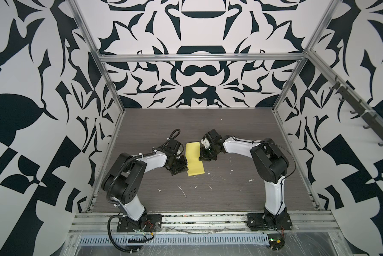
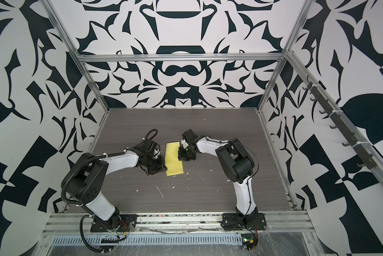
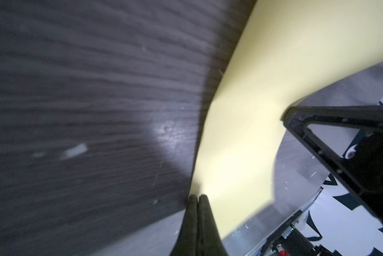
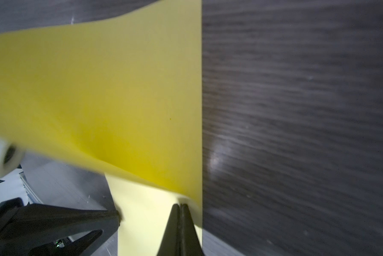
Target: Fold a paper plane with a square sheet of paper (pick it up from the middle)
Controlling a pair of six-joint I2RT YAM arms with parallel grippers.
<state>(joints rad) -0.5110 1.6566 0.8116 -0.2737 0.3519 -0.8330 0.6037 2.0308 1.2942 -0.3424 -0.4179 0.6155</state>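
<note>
The yellow square sheet of paper (image 1: 195,160) (image 2: 174,159) shows as a narrow doubled rectangle in the middle of the dark table in both top views. My left gripper (image 1: 186,170) (image 2: 165,169) is at the near end of its left edge, and its jaws (image 3: 197,196) are shut on that edge. My right gripper (image 1: 201,153) (image 2: 178,154) is at the far part of its right edge, shut (image 4: 179,205) where a raised upper layer (image 4: 97,88) curls over a pale lower layer (image 4: 141,210). The paper (image 3: 252,110) bows up off the table between them. No paper plane shape shows.
Small white flecks (image 1: 182,191) lie scattered on the wood-grain table (image 1: 230,133) in front of the paper. Aluminium frame posts and patterned walls stand on three sides. A rail of dark hooks (image 1: 352,106) runs along the right wall. Both arm bases stand on the front rail (image 1: 197,218).
</note>
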